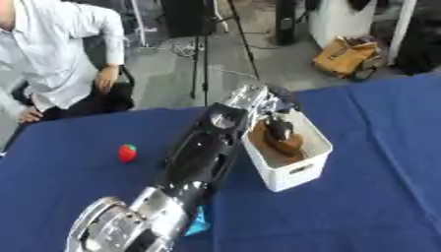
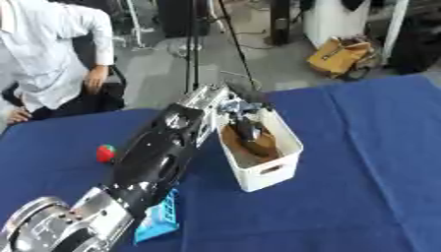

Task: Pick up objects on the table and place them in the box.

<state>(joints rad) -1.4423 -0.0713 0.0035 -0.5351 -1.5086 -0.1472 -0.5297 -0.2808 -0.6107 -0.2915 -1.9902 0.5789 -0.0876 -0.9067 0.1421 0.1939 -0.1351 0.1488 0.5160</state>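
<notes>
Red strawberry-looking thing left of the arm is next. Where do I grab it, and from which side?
Pinch the red fruit across its rounded middle, coming straight down from above. It sits alone on the blue cloth, green top up, with open space all round. The left hand is over the box now.

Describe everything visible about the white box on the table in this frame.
The white rectangular plastic box stands upright and open-topped on the blue tablecloth, with a slot handle in its near end wall. Inside lie a brown object with something dark on top. The robot's left hand reaches over its far end; contact is unclear.
</notes>
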